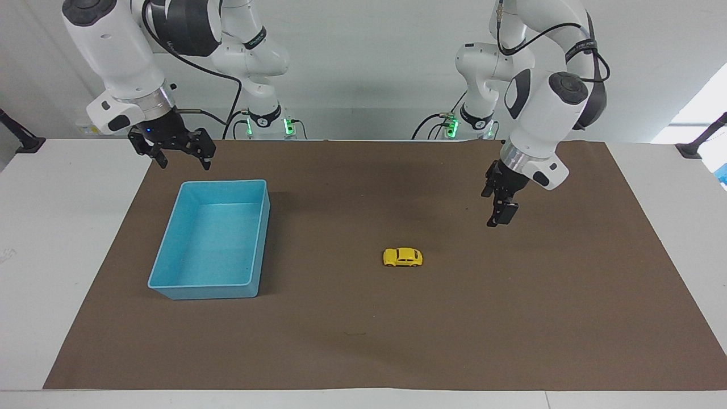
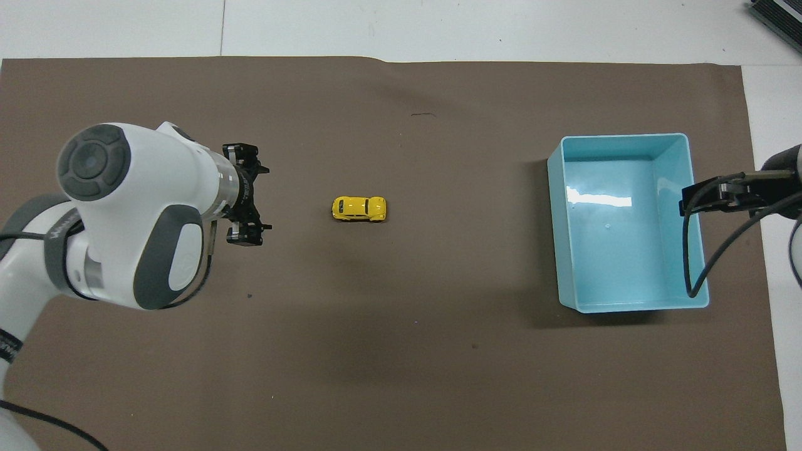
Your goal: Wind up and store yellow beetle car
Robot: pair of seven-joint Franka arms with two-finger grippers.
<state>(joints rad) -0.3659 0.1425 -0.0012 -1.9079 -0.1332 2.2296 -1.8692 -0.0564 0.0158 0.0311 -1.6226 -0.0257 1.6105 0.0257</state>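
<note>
Tiny bright-yellow rounded beetle toy car (image 1: 402, 257) on its wheels near mid-table, on brown paper mat (image 1: 363, 341), untouched. Long axis toward the arms' ends of the table. Nothing close by, so plenty of room for fingers on either flank.

Left gripper (image 1: 500, 215) up in the air over bare mat, at 9 o'clock of the car (image 2: 359, 208) in overhead view, well apart from it. Fingers spread wide, nothing held; one finger (image 2: 243, 152) at 12 o'clock of the wrist axis, the other at 6. Probably set that way so the opening lines up w/ the car's narrow width, ready to close on its sides rather than bumper to bumper. Tilted toward the car, not straight down, which suggests an approach in progress, grasp not yet begun.

Light-blue rectangular open plastic bin (image 2: 620, 136) at 3 o'clock of the car in overhead view, toward the right arm's end, empty. Likely the storage spot, parked clear of the car's run-up lane so winding by a pull-back along the mat stays possible.

Right gripper (image 1: 183, 163) waiting high up by the bin's right-hand rim in overhead view, at 12 o'clock of the bin in facing view. Fingers apart, empty. Prob. stationed there to take the car for the drop-in, or just kept out of the way.

Task stage, by my read: very start, neither wound nor stored.
</note>
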